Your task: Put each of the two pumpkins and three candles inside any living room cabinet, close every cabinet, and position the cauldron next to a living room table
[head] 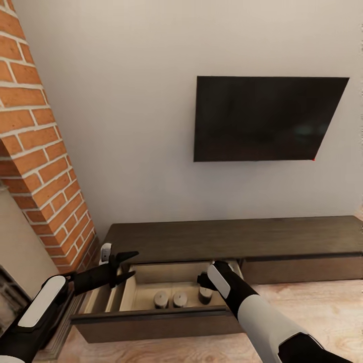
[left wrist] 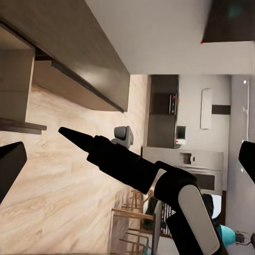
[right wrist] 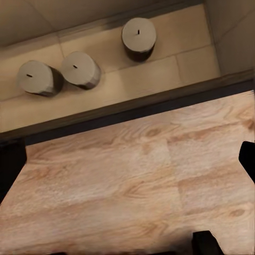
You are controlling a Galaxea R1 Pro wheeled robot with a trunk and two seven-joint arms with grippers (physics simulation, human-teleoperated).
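Note:
The long dark-brown cabinet runs along the wall with its left drawer pulled out. Three candles stand upright on the drawer's floor: two close together and one apart. The right wrist view shows the same pair and the lone candle. My right gripper hovers over the drawer by the lone candle, open and holding nothing, with its fingers spread wide. My left gripper is open and empty above the drawer's left end.
A black TV hangs on the wall above the cabinet. A brick column stands close at the left. Light wood floor lies in front of the cabinet. My right arm crosses the left wrist view, with a kitchen behind it.

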